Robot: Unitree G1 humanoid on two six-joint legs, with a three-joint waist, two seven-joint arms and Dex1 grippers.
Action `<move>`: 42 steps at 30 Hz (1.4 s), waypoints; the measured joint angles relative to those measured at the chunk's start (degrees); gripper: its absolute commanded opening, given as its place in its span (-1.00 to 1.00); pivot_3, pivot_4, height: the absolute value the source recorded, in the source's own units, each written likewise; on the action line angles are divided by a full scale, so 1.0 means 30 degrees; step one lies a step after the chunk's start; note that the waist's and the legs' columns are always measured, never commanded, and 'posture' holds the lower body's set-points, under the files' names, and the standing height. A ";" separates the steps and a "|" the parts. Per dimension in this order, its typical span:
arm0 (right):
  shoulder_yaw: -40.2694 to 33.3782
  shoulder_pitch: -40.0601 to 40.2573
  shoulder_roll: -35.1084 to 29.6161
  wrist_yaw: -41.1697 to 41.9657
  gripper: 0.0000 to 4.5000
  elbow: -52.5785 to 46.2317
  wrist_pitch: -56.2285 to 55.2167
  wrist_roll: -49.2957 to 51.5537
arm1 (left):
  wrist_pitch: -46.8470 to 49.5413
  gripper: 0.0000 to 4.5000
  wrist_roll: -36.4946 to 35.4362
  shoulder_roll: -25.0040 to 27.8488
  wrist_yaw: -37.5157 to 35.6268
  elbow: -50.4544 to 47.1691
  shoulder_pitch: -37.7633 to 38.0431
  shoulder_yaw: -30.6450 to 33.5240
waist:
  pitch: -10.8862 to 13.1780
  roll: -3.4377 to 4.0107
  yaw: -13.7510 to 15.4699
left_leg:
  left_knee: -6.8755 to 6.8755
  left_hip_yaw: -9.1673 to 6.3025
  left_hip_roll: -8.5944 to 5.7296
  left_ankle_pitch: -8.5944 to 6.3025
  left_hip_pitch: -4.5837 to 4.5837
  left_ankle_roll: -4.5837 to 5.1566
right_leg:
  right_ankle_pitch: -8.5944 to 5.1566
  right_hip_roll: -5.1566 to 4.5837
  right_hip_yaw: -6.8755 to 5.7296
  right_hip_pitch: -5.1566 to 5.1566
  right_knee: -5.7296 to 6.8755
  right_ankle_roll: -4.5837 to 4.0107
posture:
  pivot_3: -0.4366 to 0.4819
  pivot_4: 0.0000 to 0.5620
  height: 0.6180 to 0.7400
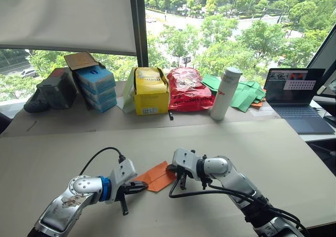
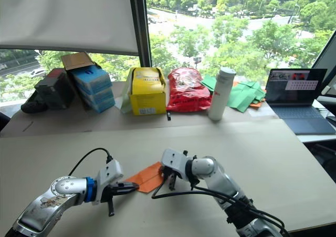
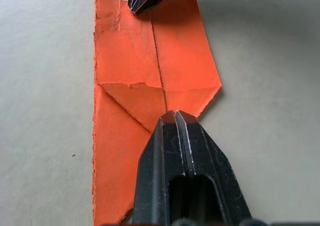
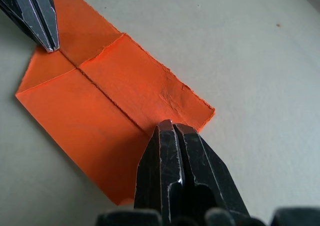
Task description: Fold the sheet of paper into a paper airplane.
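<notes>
Wide bare table point(image 1: 273, 153) around the sheet of paper point(image 1: 157, 176). Paper pinned partway along under left gripper point(image 1: 140, 185) and at one end under right gripper point(image 1: 173, 168), fingers together. Boxes point(image 1: 149, 92) well apart, at far edge.

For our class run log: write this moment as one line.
stage: mid-fold | sheet of paper: flat on table | left pincer: shut, tip on paper | right pincer: shut, tip on one end

No lettering can be read from here. The yellow box point(image 1: 151, 91), the red bag point(image 1: 188, 89) and the blue boxes point(image 1: 97, 86) by the window bear print too small to make out; the white bottle point(image 1: 225, 93) carries what may be a red mark.
</notes>
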 measured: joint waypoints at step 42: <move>-0.1367 -0.6146 -0.0246 0.4978 0.98 0.5429 0.0154 0.3284 | 0.3267 -1.00 -0.5464 0.0923 -0.0736 -0.1824 0.1014 0.4511 | 0.0066 -0.0003 0.0080 | 0.0027 -0.0015 -0.0020 0.0062 -0.0206 -0.0130 | 0.0004 -0.0001 -0.0116 -0.0102 -0.0042 -0.0004 | -0.05 -0.47 1.00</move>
